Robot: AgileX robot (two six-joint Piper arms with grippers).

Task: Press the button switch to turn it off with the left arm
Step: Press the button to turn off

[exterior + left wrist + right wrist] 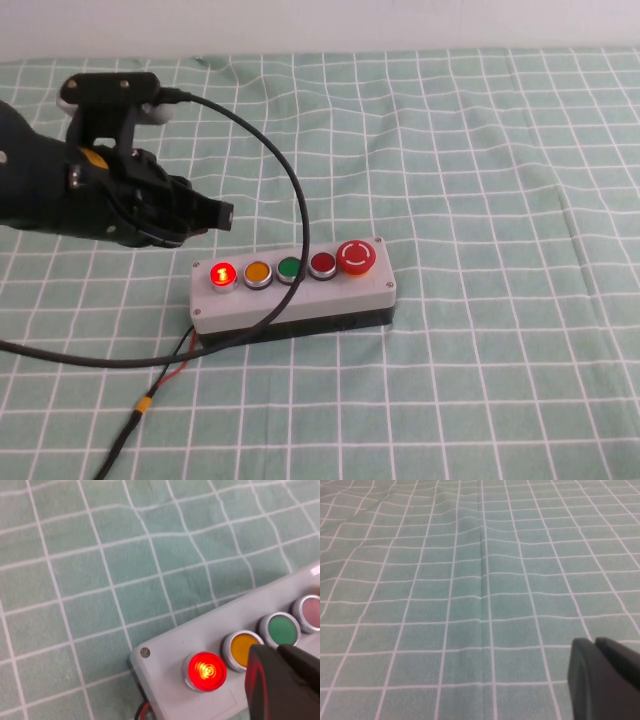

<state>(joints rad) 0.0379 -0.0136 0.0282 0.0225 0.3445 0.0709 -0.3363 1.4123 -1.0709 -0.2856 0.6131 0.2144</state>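
Observation:
The button switch [222,274] is a small round red push button, lit, with a pale "1" mark, at the left end of a grey five-button box [300,305]. It also shows lit in the left wrist view [206,670]. My left gripper [222,215] is shut and empty, hovering just behind and above the lit button, not touching it. In the left wrist view its closed fingers [280,680] hang beside the button, red glow on them. My right gripper [592,672] is shut over bare cloth and is not in the high view.
On the box stand an orange button [258,272], a green one [290,268], a darker red one [322,264] and a large red mushroom button [357,256]. A thick black cable [290,190] loops from the left arm over the box. The green checked cloth [480,150] covers the table.

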